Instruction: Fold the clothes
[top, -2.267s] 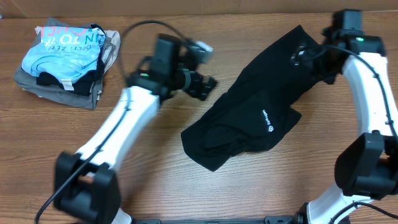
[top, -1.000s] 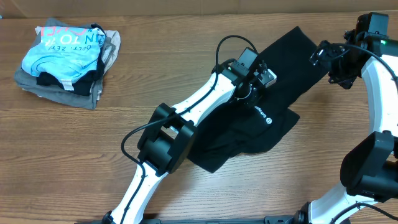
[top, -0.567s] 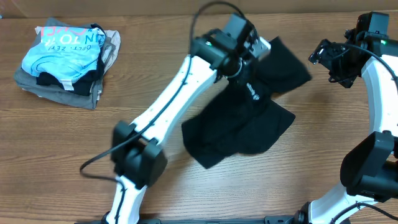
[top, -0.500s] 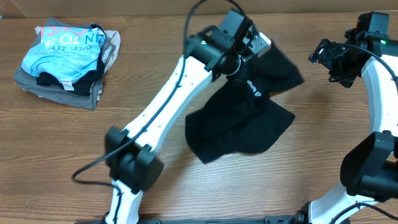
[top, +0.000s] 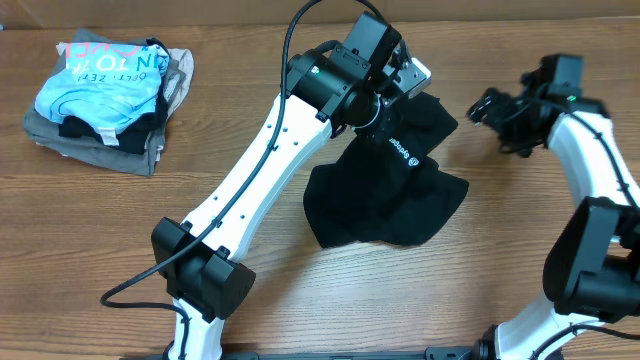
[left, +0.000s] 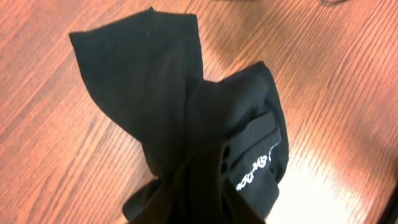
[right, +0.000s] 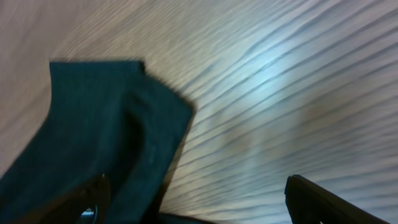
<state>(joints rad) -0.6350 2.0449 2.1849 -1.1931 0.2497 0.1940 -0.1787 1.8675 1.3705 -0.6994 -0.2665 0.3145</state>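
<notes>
Black clothes, bunched and drawn upward.
We see the clothes (top: 385, 190) gathered up to the jaws of the left gripper (top: 388, 108), white logo (top: 403, 152) just below them, one flat end reaching beyond, the rest rumpled beneath.

Wooden table (top: 100, 230), brown grain. Black garment (top: 380, 205): lower part bunched on tabletop, centre-right. Grey folded garments (top: 95, 147) stacked far-left, well apart from it.

Matt black cloth garment (top: 385, 195) on smooth, faintly glossy wood-grain table (top: 480, 280)

Bright glare on table (left: 323, 180), right wrist view motion-blurred
</notes>
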